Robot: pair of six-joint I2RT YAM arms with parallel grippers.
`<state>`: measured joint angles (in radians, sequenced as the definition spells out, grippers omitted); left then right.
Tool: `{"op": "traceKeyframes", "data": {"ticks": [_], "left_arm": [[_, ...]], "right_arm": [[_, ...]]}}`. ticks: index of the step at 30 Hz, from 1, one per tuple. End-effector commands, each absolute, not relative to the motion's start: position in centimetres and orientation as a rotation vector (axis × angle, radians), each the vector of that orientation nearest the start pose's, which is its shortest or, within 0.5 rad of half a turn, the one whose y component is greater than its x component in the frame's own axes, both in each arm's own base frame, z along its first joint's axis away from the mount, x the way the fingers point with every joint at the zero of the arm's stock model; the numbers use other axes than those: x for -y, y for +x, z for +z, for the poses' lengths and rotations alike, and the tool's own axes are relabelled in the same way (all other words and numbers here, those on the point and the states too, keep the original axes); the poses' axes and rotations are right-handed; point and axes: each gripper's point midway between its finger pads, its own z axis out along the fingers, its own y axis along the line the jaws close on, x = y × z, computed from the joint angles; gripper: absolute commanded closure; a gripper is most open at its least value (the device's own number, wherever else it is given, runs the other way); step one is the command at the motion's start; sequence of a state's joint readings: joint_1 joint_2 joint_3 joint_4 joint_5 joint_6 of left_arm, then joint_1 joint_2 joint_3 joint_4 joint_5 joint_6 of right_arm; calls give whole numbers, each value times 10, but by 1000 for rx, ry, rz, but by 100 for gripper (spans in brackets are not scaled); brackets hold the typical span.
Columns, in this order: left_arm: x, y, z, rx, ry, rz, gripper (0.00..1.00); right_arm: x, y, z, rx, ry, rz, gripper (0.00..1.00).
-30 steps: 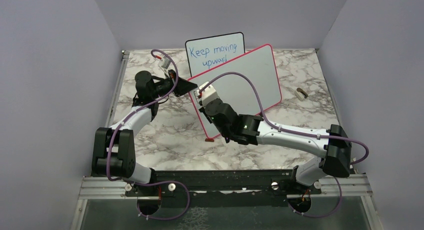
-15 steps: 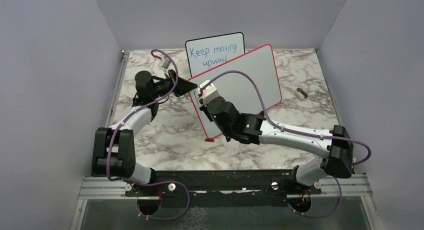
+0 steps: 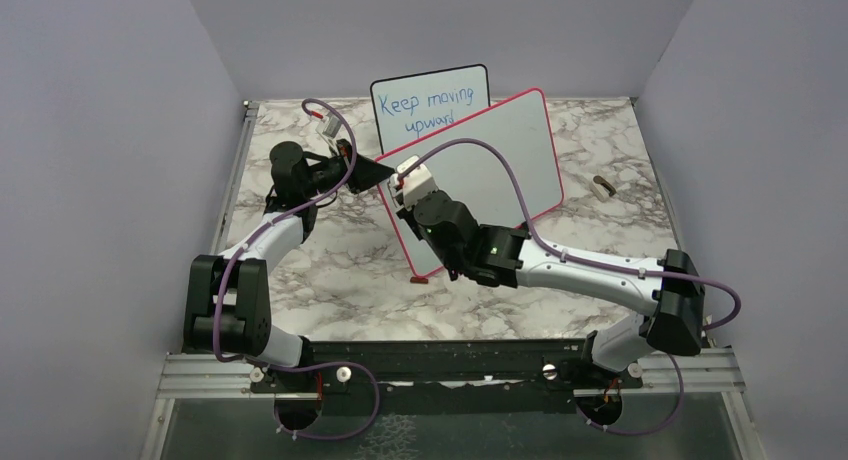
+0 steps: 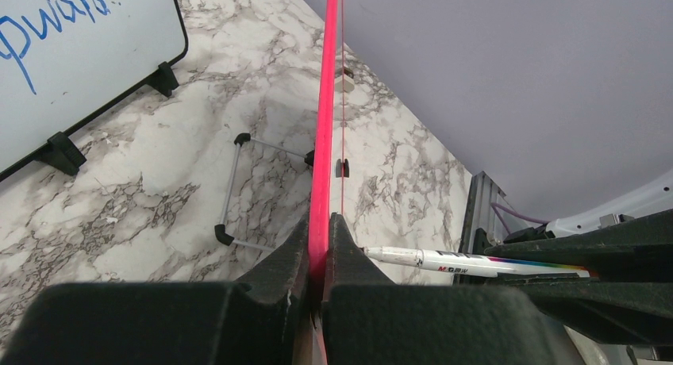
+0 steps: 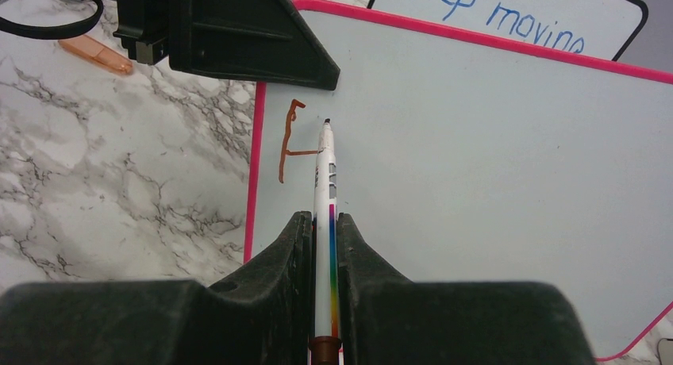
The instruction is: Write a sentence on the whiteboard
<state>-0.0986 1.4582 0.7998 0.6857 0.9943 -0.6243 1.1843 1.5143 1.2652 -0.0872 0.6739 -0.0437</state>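
Note:
The whiteboard [image 3: 500, 155] with the pink-red frame leans tilted at mid-table. My left gripper [image 3: 384, 172] is shut on its left edge, and the pink rim [image 4: 325, 127] runs between the jaws [image 4: 320, 232]. My right gripper [image 5: 325, 222] is shut on a white marker [image 5: 324, 178] with a rainbow stripe, also seen as the marker [image 4: 444, 259] in the left wrist view. The marker's tip is near the board's upper left corner. Of the sentence [image 5: 287, 143] only a brownish-red upright stroke and a short crossbar show, just left of the tip. The right gripper [image 3: 404, 192] hangs over that corner.
A black-framed board [image 3: 430, 105] with blue "Keep moving upward" stands behind the whiteboard. An orange marker cap [image 5: 99, 54] lies on the marble to the left. A small object [image 3: 602, 187] lies at the right. A wire stand [image 4: 238, 186] sits behind the whiteboard.
My right gripper with the marker has shifted slightly up and left near the board's upper left corner. The left arm and the board have not moved.

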Motion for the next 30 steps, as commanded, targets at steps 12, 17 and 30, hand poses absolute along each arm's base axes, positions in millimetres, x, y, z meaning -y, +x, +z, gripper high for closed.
{"op": "traceKeyframes", "data": {"ticks": [12,17,30], "left_arm": [[200,352,229,-1694,442,-1300,100],[200,351,230,-1693,443,-1301,100],[200,351,229,-1694,442,-1301,100]], "right_arm": [[-371,285,281,-1682,-587,141,99],[-370,287,276,-1690,-585,134,99],[-368,286,265,-1736,-610,144,99]]}}
